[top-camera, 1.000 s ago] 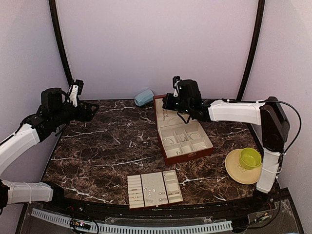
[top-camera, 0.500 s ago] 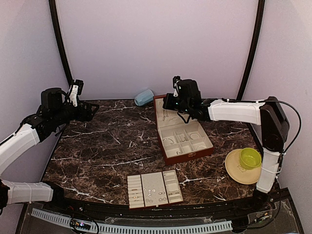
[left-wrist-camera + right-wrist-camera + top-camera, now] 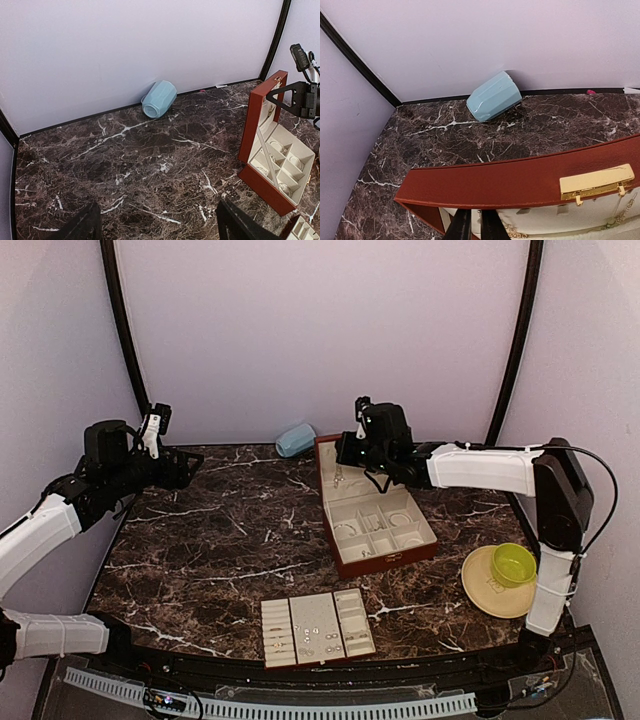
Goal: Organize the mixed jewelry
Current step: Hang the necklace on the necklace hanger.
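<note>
Right pincer sits at the raised lid of the red-brown box; fingers only a sliver apart, tips cut off by the frame edge, cannot tell if anything is pinched. Gold clasp on the lid edge; a fine chain on the lid lining is partly hidden. Left pincer hangs far left of the box, fingers wide apart, nothing between, only dark tips visible. Mixed jewelry: tiny glints on the cream-lined tray in front of the box, too small to sort. Box compartments hold pale rings, blurry. Blue cup lies on its side behind-left of the box; green bowl on a plate to its right, all on the tabletop.
</note>
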{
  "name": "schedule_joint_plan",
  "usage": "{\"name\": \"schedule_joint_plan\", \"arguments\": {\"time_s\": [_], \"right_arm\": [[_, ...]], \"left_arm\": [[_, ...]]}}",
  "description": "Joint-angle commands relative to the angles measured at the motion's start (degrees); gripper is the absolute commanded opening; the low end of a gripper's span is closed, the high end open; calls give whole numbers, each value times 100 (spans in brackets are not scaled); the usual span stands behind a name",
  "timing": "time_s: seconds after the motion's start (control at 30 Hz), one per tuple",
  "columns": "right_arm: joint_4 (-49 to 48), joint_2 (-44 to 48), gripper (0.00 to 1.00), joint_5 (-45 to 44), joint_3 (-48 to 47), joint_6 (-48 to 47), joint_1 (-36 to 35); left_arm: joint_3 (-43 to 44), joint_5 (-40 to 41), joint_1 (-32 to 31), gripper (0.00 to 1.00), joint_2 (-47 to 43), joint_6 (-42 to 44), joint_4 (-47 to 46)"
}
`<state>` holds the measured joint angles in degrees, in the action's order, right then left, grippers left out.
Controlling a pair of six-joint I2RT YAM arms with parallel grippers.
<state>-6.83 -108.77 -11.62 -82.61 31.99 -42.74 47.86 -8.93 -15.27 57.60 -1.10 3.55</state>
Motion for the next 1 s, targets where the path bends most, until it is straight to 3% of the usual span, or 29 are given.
{"name": "schedule_joint_plan", "arguments": {"time_s": [0.0, 0.3, 0.5, 0.67, 0.8, 0.97], "right_arm": [[-107, -30, 13, -60, -177, 6, 30], [-219, 197, 15, 95, -31, -22, 32], [-325, 782, 22, 288, 449, -223, 30], [-26, 1450, 48, 406, 884, -819, 49], [601, 1987, 67, 250, 1047, -1375, 188], [642, 2786, 84, 507, 1949, -1280, 931]], "left_arm": [[-48, -30, 27, 82, -144, 5, 41], [-53, 5, 24, 82, -168, 14, 42], [-105, -159, 31, 81, -171, 73, -77], [-66, -1223, 24, 81, 133, 296, -324], [214, -1999, -77, 82, 763, -75, -799], [1177, -1970, -874, 86, 1884, 438, -1062]]}}
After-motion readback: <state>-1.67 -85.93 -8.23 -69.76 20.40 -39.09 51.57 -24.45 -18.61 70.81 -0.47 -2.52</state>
